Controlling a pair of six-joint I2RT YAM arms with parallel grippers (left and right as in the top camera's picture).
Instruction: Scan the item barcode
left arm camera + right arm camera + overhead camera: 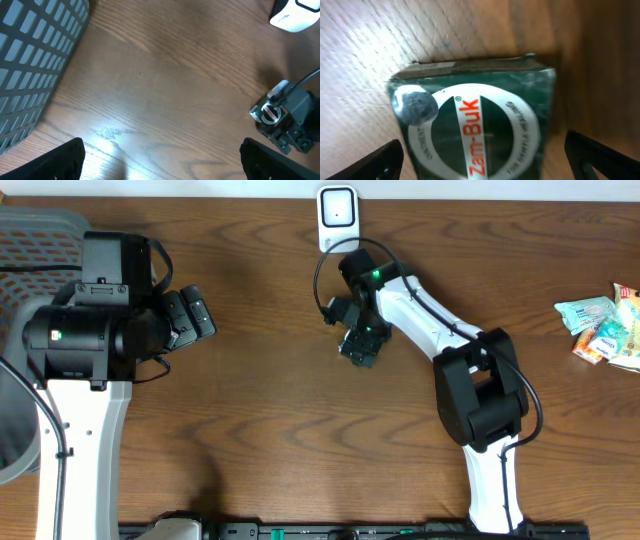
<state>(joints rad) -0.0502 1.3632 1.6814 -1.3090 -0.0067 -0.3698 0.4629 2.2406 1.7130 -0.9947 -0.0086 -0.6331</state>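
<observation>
Dark green cardboard makes up the Zam-Buk box (480,125), which lies flat on the brown wooden table (250,410) directly beneath the right gripper (484,162). In the right wrist view its top face fills about a third of the frame. A broad white ring runs around a green oval, and "Zam-Buk" stands in red letters on a white band through the middle. Smaller dark print follows the curve of the ring but is too blurred to read in full. A round silvery-grey patch sits on the left part of the ring. Along the far edge a narrow side panel shows, partly pale, with fine print that cannot be made out.

The right gripper's jaws are spread wide, its black fingers (370,162) at the two lower corners of the view with the box between them. Neither finger is seen pressing on it. From overhead this gripper points down at the middle of the table and covers nearly all of the box. It is near the white scanner (337,215), which stands at the table's far edge.

The left gripper (195,318) hangs well to the left, its jaws likewise spread wide over bare wood. Its wrist view shows its fingers (55,162) at the bottom corners and a grey lattice basket (30,65) at the left. A cluster of snack packets (605,328) lies at the table's right edge.
</observation>
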